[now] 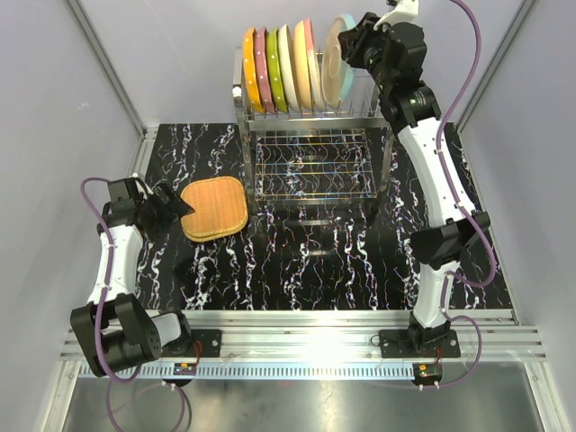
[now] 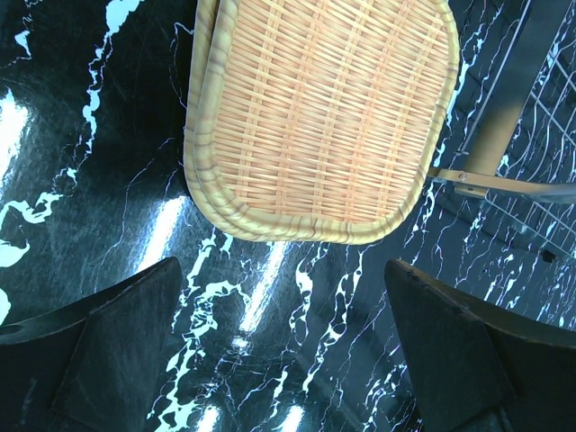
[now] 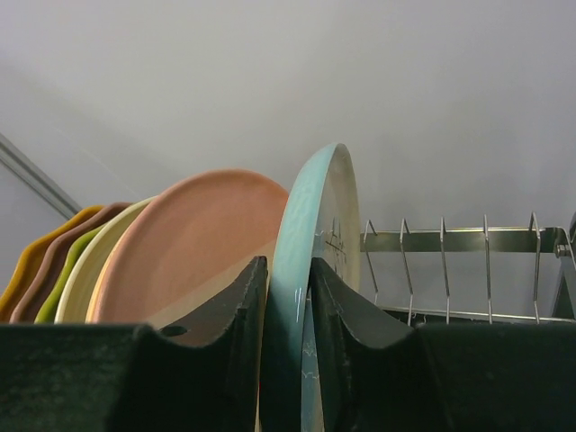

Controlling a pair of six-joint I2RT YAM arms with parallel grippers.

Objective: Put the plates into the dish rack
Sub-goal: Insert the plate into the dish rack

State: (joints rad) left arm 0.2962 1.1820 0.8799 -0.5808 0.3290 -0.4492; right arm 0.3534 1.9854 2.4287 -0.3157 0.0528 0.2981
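Right gripper (image 3: 288, 279) straddling light blue plate (image 3: 328, 207) rim, jaws narrow, clamping unclear; releasing only once plate seating in dish rack (image 3: 450, 238) beneath.

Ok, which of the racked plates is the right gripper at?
The light blue plate at the row's right end: its rim sits between the fingers of the right gripper. The other plates stand free to its left.

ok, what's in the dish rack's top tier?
A row of plates on edge; the light-blue plate, rightmost, sits between the right tool's fingers. Lower rims are hidden.
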